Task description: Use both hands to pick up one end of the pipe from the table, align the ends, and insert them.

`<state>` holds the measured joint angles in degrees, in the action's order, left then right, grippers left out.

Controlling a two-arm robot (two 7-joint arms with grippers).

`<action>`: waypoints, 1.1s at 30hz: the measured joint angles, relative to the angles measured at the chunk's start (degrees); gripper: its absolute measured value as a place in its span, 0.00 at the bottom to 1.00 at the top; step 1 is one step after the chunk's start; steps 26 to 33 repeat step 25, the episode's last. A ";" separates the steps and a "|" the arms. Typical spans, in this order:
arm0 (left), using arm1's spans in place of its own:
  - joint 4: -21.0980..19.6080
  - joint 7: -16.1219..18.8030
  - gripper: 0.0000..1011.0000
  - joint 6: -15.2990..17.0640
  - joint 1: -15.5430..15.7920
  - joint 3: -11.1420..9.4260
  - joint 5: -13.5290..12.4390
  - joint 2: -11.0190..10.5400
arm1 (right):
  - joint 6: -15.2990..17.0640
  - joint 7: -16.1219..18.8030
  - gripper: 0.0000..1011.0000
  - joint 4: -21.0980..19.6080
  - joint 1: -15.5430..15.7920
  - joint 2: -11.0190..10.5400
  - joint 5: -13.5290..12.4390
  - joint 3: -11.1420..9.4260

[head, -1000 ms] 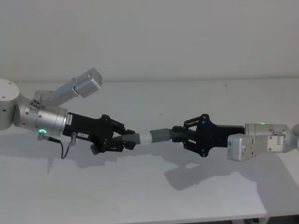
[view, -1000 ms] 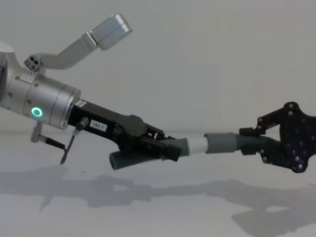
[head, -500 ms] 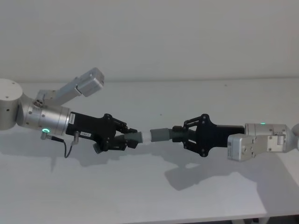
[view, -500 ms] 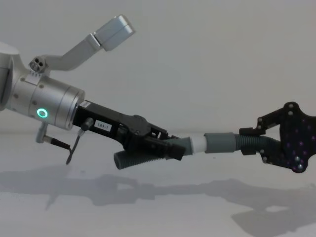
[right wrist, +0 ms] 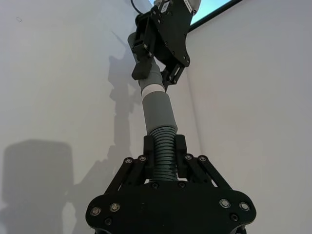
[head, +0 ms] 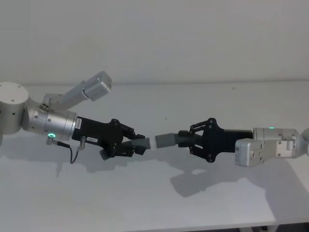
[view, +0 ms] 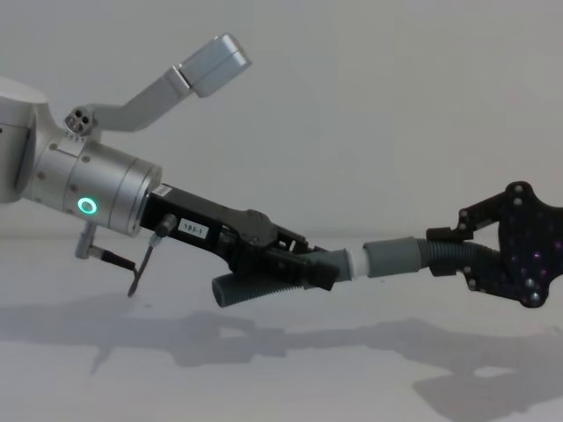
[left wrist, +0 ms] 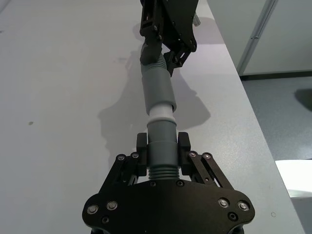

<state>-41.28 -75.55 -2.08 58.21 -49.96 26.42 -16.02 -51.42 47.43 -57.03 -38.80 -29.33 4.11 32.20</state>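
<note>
Both pipe pieces hang in the air above the white table (head: 145,203), joined end to end. My left gripper (head: 137,146) (view: 321,268) (left wrist: 162,146) is shut on the left piece (view: 255,288), just behind its white tip (view: 358,261) (left wrist: 161,112). My right gripper (head: 193,137) (right wrist: 165,146) is shut on the ribbed part of the right piece (head: 166,140) (view: 396,256). The white tip sits inside the right piece's grey cuff (right wrist: 157,109), with a narrow white band showing. The two pieces lie roughly in one line.
The table's front edge (head: 193,226) runs along the bottom of the head view. A plain wall (head: 193,38) stands behind. In the left wrist view the table's side edge (left wrist: 253,117) drops to the floor.
My left arm has moved to the right with its piece, pushing the white tip deeper into the cuff; the visible white band has shrunk. The right arm has held still.
</note>
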 joint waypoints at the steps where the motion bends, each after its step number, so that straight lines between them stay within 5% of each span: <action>1: 0.12 -0.04 0.33 -0.04 0.03 -0.01 -0.02 0.08 | 0.00 0.00 0.22 0.00 0.00 0.00 0.00 0.00; 33: 1.36 -0.52 0.33 -0.56 0.30 0.21 -0.33 0.98 | 0.00 0.00 0.22 0.00 0.00 0.00 0.00 0.00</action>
